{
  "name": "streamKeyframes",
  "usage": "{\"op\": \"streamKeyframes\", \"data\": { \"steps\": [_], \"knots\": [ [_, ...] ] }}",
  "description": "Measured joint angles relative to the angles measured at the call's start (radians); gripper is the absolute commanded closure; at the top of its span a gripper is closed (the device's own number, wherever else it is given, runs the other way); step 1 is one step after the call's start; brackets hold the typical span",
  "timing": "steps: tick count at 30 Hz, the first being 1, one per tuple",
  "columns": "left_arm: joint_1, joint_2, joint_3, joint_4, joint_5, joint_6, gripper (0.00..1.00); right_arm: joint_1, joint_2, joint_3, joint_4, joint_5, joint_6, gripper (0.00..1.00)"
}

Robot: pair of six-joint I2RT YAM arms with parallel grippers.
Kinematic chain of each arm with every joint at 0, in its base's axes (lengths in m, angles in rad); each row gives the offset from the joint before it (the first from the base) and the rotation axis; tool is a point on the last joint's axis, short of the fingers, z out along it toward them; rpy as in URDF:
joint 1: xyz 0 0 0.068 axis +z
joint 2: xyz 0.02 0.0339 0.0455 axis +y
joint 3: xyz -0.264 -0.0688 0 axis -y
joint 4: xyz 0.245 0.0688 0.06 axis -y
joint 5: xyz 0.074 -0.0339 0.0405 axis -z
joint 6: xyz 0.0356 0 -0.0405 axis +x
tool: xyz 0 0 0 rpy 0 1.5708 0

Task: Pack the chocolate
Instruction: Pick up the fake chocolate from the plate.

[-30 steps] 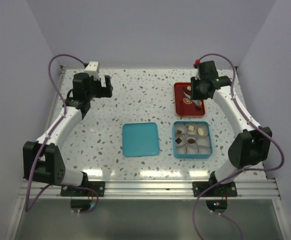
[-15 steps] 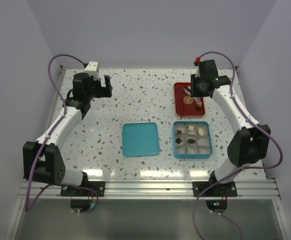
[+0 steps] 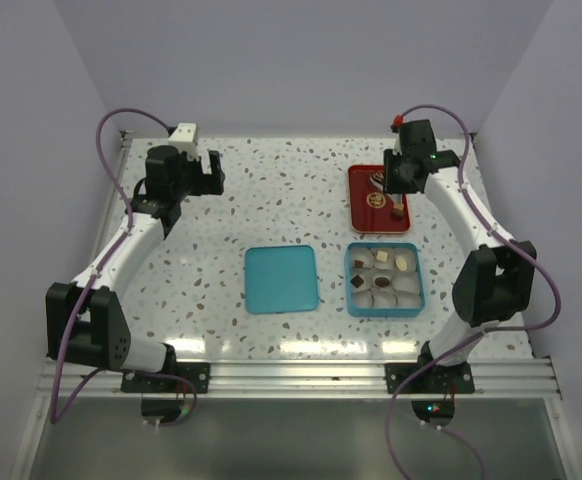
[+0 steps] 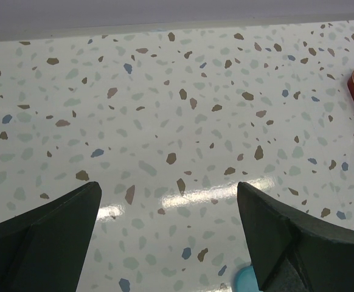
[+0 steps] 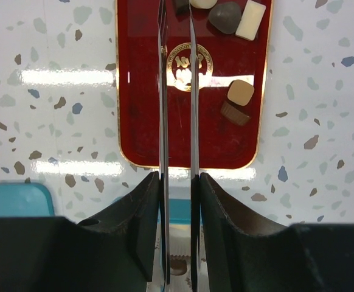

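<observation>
Several pieces of chocolate [image 5: 241, 92] lie on the tray [image 5: 140, 109], more in the box [image 3: 383, 313], so your right hand [image 5: 177, 9] hangs over the tray, blades slightly parted on nothing, ready to pick, while your left hand [image 4: 168, 194] rests wide open and empty, aside

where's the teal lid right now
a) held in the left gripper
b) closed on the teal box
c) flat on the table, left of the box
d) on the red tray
c: in the top view the teal lid lies flat on the speckled table, left of the teal box and apart from it.
</observation>
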Motion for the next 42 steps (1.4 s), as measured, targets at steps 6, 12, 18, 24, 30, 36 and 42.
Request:
{"op": "streamKeyframes", "data": {
  "steps": [6,12,18,24,30,36,42],
  "knots": [
    [0.000,0.000,0.000,0.000,-0.004,0.000,0.00,-0.008,0.019,0.000,0.010,-0.001,0.000,0.65],
    [0.000,0.000,0.000,0.000,-0.007,0.000,0.00,-0.011,0.036,0.000,0.035,-0.008,0.000,0.65],
    [0.000,0.000,0.000,-0.001,-0.010,0.000,0.00,-0.013,0.061,0.000,0.055,-0.008,0.000,0.65],
    [0.000,0.000,0.000,-0.001,-0.010,0.000,0.00,-0.014,0.083,0.000,0.063,-0.009,0.000,0.74],
    [0.000,0.000,0.000,-0.001,-0.011,0.000,0.00,-0.014,0.089,0.000,0.068,-0.010,0.000,0.82],
    [0.000,0.000,0.000,-0.001,-0.011,0.000,0.00,-0.014,0.074,-0.009,0.066,-0.011,-0.001,0.84],
    [0.000,0.000,0.000,-0.001,-0.011,0.000,0.00,-0.014,-0.037,-0.053,0.038,-0.019,0.000,0.85]
  ]
}}
